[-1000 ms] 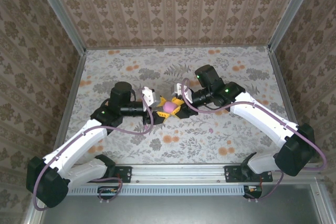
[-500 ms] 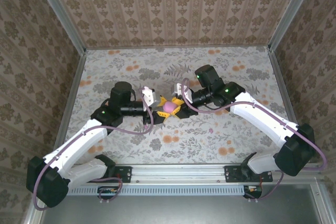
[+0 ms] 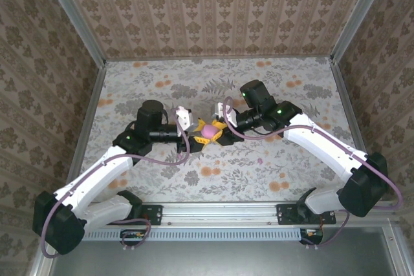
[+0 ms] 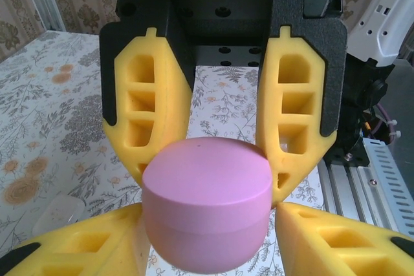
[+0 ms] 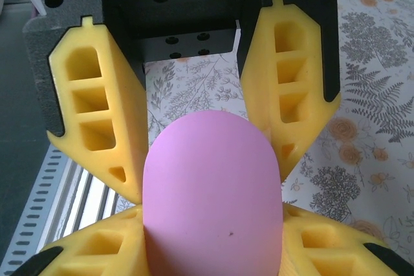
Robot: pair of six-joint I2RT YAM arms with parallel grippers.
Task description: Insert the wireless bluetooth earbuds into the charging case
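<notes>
The left tool (image 4: pixel 208 210) and right tool (image 5: pixel 212 210) each clamped the closed pink case (image 4: pixel 207 179) between them above the desk (image 3: pixel 291 95), where one would best steady the base while the other eased the lid up at the seam, the smooth pebble-round shell likely slippery against soft yellow fingers (image 4: pixel 142 114), a tiny pink earbud (image 3: pixel 260 159) lying apart on the floral top.

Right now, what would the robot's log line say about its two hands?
left gripper: shut on glossy pink pebble-shaped plastic case | right gripper: shut on same case | lid: closed | tiny pink earbud: loose on table
</notes>
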